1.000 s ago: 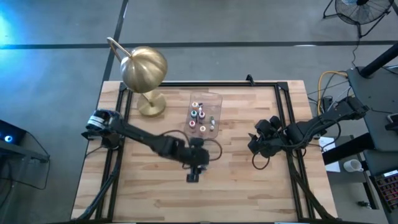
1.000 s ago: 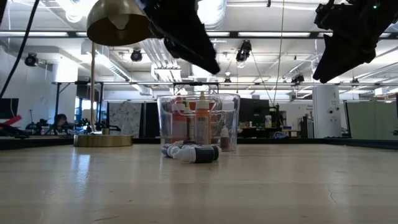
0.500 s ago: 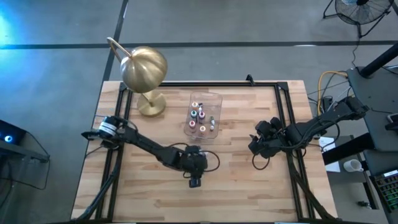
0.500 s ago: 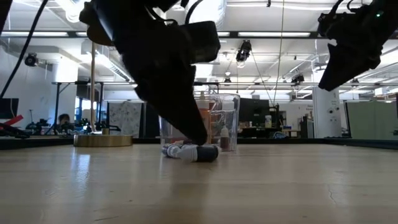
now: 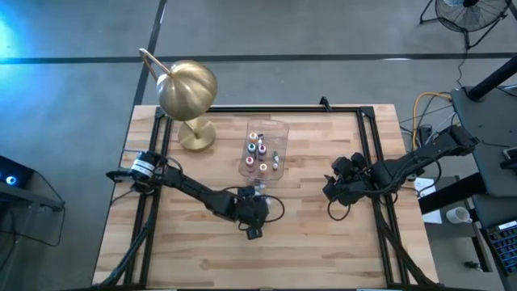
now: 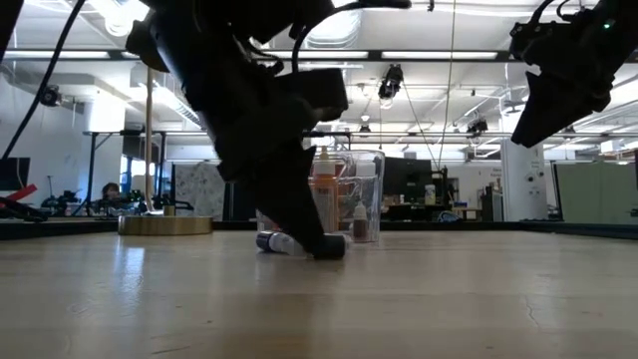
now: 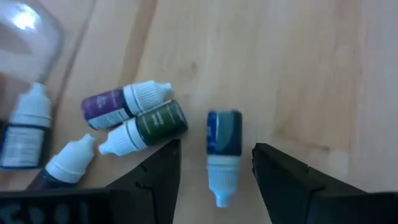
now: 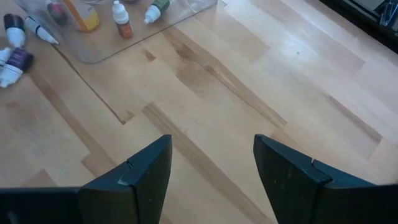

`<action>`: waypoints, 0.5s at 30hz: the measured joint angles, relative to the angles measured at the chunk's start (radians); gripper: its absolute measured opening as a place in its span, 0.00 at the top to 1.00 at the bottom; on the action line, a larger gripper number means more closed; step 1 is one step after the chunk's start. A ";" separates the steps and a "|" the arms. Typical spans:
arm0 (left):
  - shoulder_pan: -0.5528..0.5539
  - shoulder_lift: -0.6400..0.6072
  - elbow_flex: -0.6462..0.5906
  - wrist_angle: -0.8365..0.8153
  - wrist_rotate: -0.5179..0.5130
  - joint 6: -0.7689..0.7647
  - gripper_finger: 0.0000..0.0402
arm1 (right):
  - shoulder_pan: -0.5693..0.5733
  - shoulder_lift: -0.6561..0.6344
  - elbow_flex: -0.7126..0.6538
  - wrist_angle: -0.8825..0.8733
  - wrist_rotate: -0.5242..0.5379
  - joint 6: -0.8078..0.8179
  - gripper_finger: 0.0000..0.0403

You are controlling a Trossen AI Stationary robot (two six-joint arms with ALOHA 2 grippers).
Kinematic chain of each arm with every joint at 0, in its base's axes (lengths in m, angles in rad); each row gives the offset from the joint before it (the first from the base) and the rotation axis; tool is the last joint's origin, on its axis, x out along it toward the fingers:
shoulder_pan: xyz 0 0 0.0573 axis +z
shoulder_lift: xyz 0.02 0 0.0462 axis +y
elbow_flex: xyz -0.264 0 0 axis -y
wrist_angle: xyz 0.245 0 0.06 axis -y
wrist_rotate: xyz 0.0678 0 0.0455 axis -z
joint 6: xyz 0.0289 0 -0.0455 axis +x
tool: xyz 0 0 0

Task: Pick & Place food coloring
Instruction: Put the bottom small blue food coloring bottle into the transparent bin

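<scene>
While my left pincer (image 5: 257, 212) hangs low over the worktop (image 5: 323, 242) seen from above, my right pincer (image 5: 333, 192) waits spread, well apart. At table height, bottles lie before the clear tub (image 6: 354, 194). My left wrist shows spread fingers (image 7: 163, 177) flanking a blue-labelled food coloring bottle (image 7: 222, 146), not pinching it.

The left pincer (image 7: 216, 163) has come down, fingers wide, around the blue-labelled bottle (image 7: 223, 149).
</scene>
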 joint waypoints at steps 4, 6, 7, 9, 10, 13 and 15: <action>0.000 0.009 -0.016 0.016 0.023 0.001 0.57 | 0.000 0.000 -0.007 0.000 0.000 0.001 0.46; 0.000 0.016 -0.018 0.019 0.027 0.001 0.57 | 0.000 0.000 -0.010 0.000 0.000 0.003 0.46; 0.000 0.017 -0.018 0.019 0.028 0.001 0.58 | 0.000 0.000 -0.011 0.000 0.000 0.003 0.46; 0.000 0.020 -0.018 0.020 0.026 0.000 0.60 | 0.000 0.000 -0.013 0.000 0.000 0.003 0.46; 0.000 0.020 -0.018 0.019 0.024 0.000 0.62 | 0.000 0.000 -0.013 0.000 0.000 0.003 0.46; 0.002 0.021 -0.016 0.018 0.014 0.007 0.71 | 0.000 0.000 -0.013 0.000 0.000 0.003 0.46; 0.005 0.022 -0.012 0.013 0.012 0.010 0.77 | 0.000 0.000 -0.013 0.000 0.001 0.003 0.46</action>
